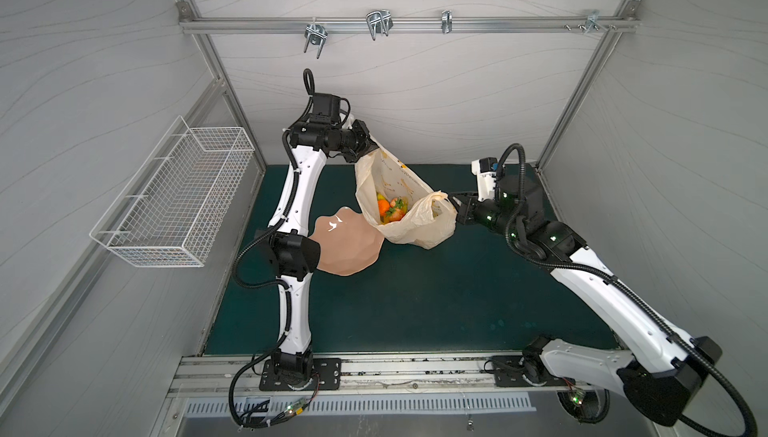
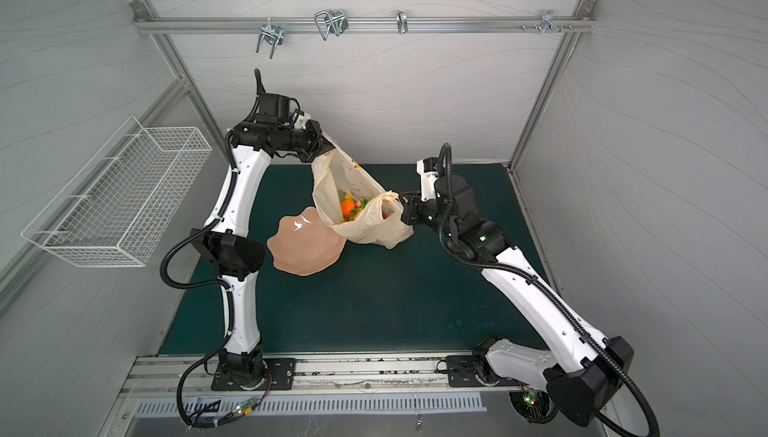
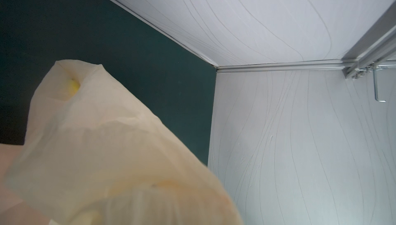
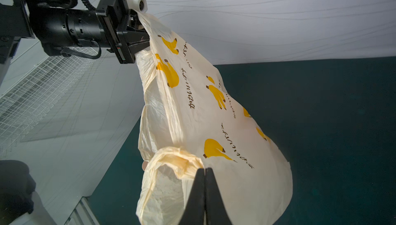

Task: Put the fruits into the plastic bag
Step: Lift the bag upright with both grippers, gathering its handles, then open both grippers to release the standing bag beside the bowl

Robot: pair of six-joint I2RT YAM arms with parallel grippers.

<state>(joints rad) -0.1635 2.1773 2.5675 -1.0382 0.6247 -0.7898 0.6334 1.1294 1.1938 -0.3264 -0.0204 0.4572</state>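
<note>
Grey panelled walls close round the green desk (image 1: pixel 415 310). My left pincer (image 4: pixel 141 35) is clamped shut on one handle of the plastic bag (image 1: pixel 415 227), held high by the back wall. My right pincer (image 4: pixel 204 170) is pinched shut on the other handle, lower down. That thin film could slip from either grip, or tear if I pull the handles apart, and then the mouth would sag and spill. Below and between both pincers the fruits (image 1: pixel 390 208) lie in the bag's bottom, next to the pink dish (image 1: pixel 345 252).
</note>
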